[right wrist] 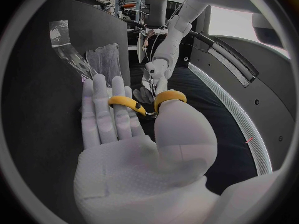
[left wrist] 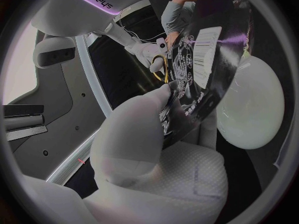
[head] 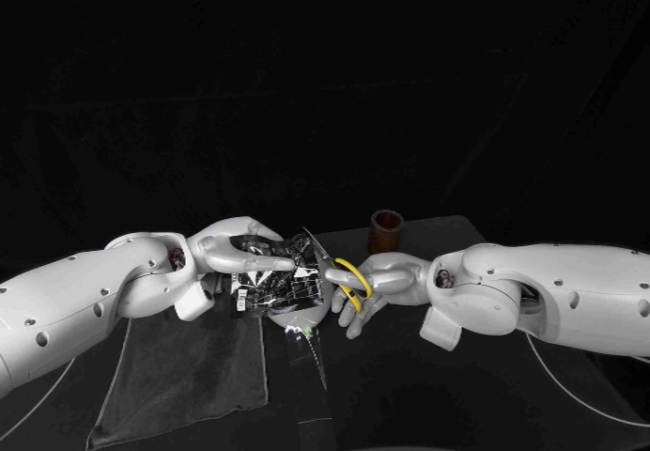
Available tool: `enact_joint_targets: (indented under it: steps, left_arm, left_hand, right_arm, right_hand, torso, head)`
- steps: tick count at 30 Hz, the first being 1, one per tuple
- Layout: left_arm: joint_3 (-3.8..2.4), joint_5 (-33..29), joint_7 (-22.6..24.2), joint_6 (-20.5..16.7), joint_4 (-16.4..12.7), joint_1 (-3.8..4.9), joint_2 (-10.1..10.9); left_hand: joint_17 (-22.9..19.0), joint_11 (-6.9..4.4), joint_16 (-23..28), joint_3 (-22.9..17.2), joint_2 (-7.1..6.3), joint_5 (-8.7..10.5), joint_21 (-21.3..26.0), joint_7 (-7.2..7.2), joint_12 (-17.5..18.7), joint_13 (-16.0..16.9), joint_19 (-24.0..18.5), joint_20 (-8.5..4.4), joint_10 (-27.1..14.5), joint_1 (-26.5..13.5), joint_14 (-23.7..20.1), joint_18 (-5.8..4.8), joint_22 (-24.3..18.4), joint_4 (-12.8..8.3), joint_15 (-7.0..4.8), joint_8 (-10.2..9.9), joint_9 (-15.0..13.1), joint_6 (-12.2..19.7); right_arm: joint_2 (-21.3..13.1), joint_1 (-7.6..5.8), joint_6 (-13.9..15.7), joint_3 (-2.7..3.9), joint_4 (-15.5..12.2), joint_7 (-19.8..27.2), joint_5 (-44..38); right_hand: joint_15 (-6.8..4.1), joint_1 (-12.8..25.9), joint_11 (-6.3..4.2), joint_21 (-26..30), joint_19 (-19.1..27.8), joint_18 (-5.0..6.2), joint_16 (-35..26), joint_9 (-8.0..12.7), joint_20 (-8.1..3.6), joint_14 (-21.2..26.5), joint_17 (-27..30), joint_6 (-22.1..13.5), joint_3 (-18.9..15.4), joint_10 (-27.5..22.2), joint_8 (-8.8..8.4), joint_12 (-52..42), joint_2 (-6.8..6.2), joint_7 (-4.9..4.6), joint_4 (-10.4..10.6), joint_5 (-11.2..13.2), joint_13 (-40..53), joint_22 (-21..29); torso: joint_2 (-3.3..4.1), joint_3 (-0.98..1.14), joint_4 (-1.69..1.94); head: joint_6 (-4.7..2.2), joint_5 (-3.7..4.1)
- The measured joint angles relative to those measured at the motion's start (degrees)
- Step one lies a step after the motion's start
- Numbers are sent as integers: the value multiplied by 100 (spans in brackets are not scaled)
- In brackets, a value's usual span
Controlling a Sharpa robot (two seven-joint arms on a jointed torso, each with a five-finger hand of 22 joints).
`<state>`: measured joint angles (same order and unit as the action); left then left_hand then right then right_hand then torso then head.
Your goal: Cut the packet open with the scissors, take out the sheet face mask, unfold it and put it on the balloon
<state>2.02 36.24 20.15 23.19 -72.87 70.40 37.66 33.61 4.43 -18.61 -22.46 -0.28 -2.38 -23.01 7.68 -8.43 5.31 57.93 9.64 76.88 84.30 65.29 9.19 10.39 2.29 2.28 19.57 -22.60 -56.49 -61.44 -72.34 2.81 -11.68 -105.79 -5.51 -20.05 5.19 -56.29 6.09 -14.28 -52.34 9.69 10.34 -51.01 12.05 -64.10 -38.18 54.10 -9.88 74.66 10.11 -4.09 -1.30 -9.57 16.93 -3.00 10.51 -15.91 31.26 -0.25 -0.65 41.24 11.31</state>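
Note:
My left hand [head: 247,252] holds the black printed packet [head: 275,274] upright above the table; its thumb presses the packet [left wrist: 199,59] in the left wrist view. My right hand [head: 373,285] grips the yellow-handled scissors [head: 351,282], fingers and thumb through the yellow handles [right wrist: 144,103]. The blades point up along the packet's right edge; I cannot tell whether they bite into it. A pale balloon [left wrist: 252,109] lies just behind the packet, and a pale sliver of it [head: 298,324] peeks out beneath both hands.
A brown cylinder [head: 386,227] stands just behind the right hand. A grey cloth [head: 190,366] lies on the table at front left, also visible as the cloth [right wrist: 103,59] in the right wrist view. A clear plastic strip [right wrist: 67,44] lies beside it.

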Motion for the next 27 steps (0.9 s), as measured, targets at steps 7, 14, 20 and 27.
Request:
enact_joint_targets:
  steps: [7,14,20,27]
  left_arm:
    - [-2,-10,-17,29,1,2,-3]
    - [-2,-17,-28,53,-10,3,-5]
    - [-1,-19,-30,70,-15,1,-2]
    - [0,-21,-31,69,-25,1,28]
  left_hand:
    - [-1,0,0,0,5,-17,0,1,0,0,-3,-3,0,5,0,0,-1,0,1,-3,0,2]
    - [4,0,0,0,5,-17,0,1,0,-1,-21,-22,0,5,1,-1,4,0,1,-4,0,3]
    - [4,1,1,0,5,-17,0,2,0,-1,-21,-21,-1,5,1,-1,4,0,2,-17,0,3]
    - [4,1,4,0,4,-16,0,10,0,5,-21,-21,-1,4,2,-2,4,0,3,-28,0,12]
  right_arm:
    - [40,-2,85,-3,56,19,-21]
    - [90,-4,340,-3,110,96,-23]
    - [80,-6,648,-2,177,179,4]
    - [-14,-12,1200,-2,247,332,146]
  right_hand:
    - [-239,-245,-251,-136,-385,-7,238,-70,-175,-478,-141,410,-210,567,165,-239,245,218,-19,0,113,-29]
    - [-545,-683,-684,-648,-1115,16,1095,-745,-622,-1288,-941,1210,-546,886,862,-1776,591,738,-25,35,1075,-267]
    - [-706,-683,-842,-1195,-1517,-18,3757,-2055,-901,-1668,-2864,1268,-773,729,2455,-2671,591,754,-27,46,2355,-621]
    - [-904,-684,-863,-1534,-1551,-19,4593,-2107,-1083,-1796,-3548,1269,-1100,708,2468,-2697,591,753,-56,45,2429,-926]
  torso:
    - [0,2,1]
    - [1,2,2]
    - [1,0,2]
    - [1,0,2]
  head:
    - [0,9]
    - [12,21]
    - [27,19]
    - [10,28]
